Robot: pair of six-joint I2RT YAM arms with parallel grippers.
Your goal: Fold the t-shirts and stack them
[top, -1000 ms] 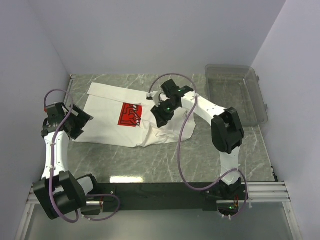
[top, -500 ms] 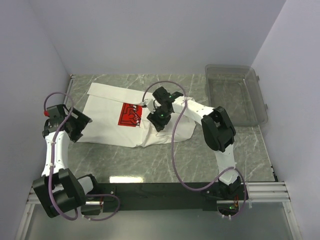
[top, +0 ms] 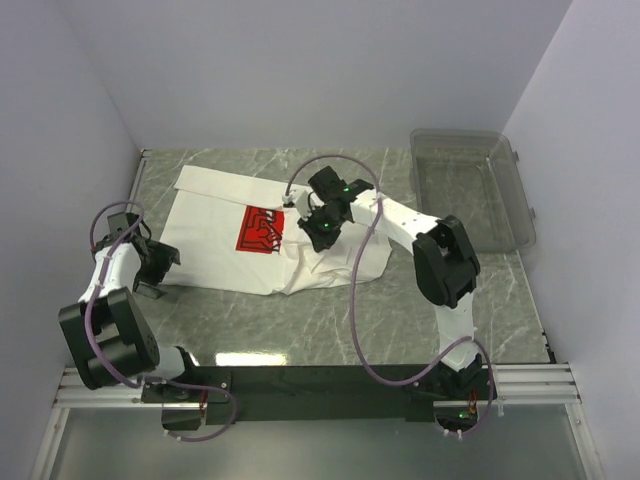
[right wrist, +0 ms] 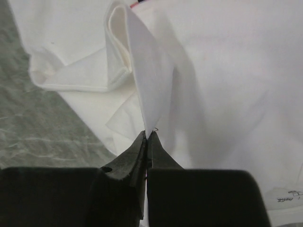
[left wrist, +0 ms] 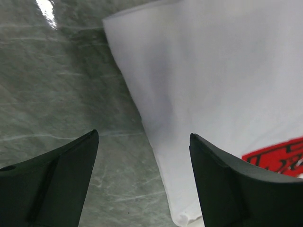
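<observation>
One white t-shirt (top: 215, 215) lies spread and partly rumpled on the table (top: 330, 315), its red print (top: 260, 230) face up near the middle. The right gripper (right wrist: 147, 136) is pinched tight on a raised fold of the cloth, just right of the print. The left gripper (left wrist: 143, 136) stands wide apart, holding nothing, over the shirt's left edge. A grey bin (top: 470, 190) sits well apart at far right. Risk noted: the pinch takes only a thin edge of fabric. A pull could slip it free, or drag the unpinned shirt across the table and spoil the fold.
</observation>
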